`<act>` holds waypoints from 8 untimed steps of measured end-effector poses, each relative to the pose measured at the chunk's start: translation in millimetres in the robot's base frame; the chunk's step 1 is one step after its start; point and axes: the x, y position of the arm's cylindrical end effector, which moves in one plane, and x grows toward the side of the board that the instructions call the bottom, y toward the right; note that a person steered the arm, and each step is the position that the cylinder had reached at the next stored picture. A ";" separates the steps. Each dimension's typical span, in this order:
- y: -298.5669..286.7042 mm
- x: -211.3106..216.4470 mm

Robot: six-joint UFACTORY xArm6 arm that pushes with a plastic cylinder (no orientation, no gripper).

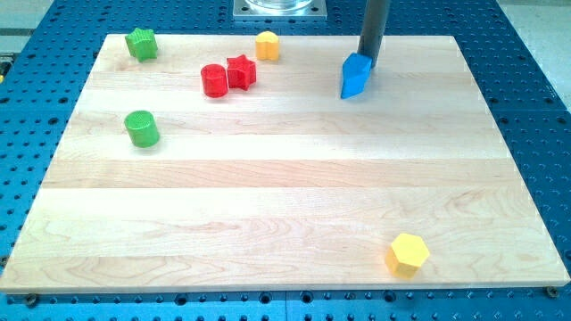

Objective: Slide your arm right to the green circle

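The green circle (142, 128) is a short green cylinder on the wooden board (268, 205), near the view's left edge. My tip (368, 62) is at the view's top, right of centre, touching the top right of a blue angular block (355, 76). The tip is far to the right of the green circle and higher in the view.
A green star (141, 43) sits at the top left corner. A red cylinder (214, 80) touches a red star (240, 71), with a yellow block (267, 45) above them. A yellow hexagon (408, 254) lies at the bottom right. A metal base (279, 8) stands past the top edge.
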 end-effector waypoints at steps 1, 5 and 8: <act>-62.0 35.0; -172.1 94.2; -241.1 166.5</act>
